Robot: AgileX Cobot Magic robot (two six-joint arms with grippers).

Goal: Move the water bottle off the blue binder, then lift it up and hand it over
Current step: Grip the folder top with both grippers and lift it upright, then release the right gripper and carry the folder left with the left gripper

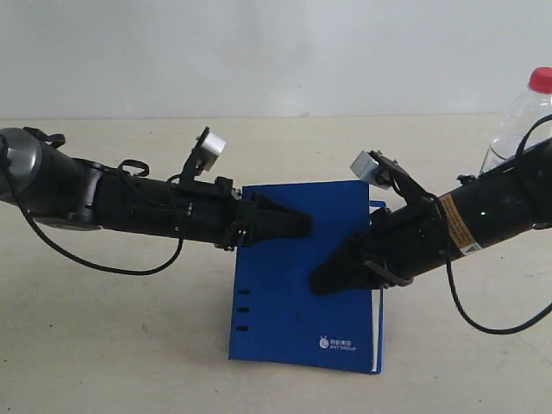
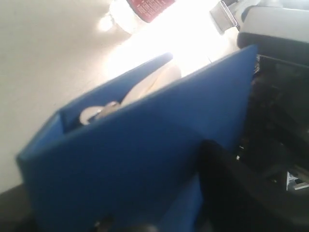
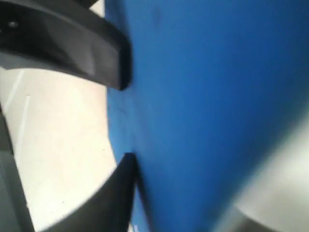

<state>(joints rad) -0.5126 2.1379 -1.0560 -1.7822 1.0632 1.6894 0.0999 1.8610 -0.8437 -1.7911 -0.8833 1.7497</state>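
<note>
The blue binder (image 1: pixel 297 285) is tilted up off the table, its white logo at the near corner. My left gripper (image 1: pixel 297 226) is shut on its upper left part, one black finger (image 2: pixel 227 183) lying flat on the cover (image 2: pixel 135 164). Lower on the right side my right gripper (image 1: pixel 321 280) is shut on it too, and a finger (image 3: pixel 113 193) presses the blue face (image 3: pixel 203 106). The water bottle (image 1: pixel 522 116), clear with a red cap, stands on the table at the far right behind the right arm, off the binder. Its red label (image 2: pixel 149 7) shows in the left wrist view.
Both black arms (image 1: pixel 129 203) (image 1: pixel 483 216) stretch over the beige table (image 1: pixel 112 345), with cables hanging beneath them. A white wall rises behind. White pages (image 2: pixel 149 84) show inside the binder.
</note>
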